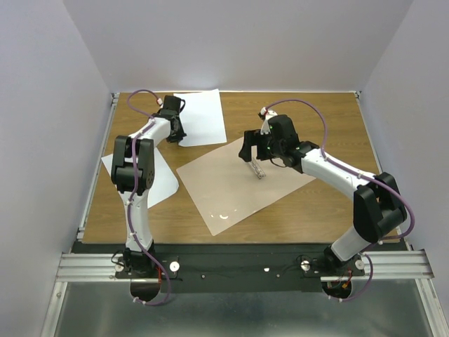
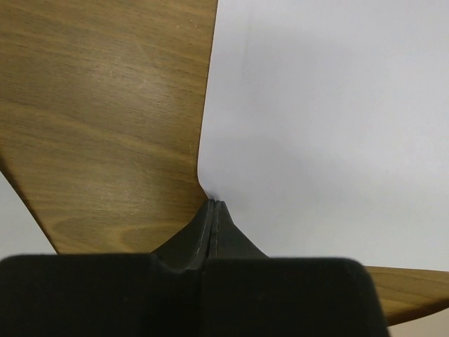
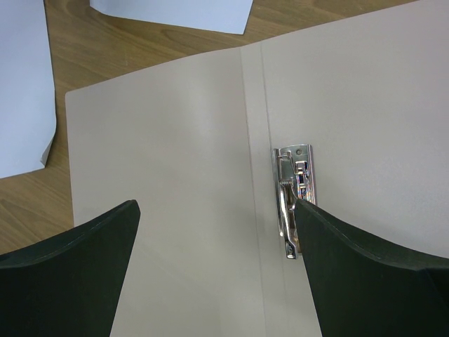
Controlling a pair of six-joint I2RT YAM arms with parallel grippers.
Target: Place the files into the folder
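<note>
Left wrist view: the left fingers (image 2: 193,242) are pressed together, pinching the near-left corner of the far sheet (image 2: 330,126) up by the tabletop's (image 1: 316,112) far edge. Its target, the open folder (image 1: 231,193), lies mid-tabletop, to that arm's right and nearer. The right fingers (image 3: 77,260) hang spread over the folder's clip (image 3: 295,200), gripping nothing. The second sheet (image 1: 165,184) waits by the left edge.

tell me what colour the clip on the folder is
Shiny silver metal. The clip shows best in the right wrist view, at the fold of the folder.
</note>
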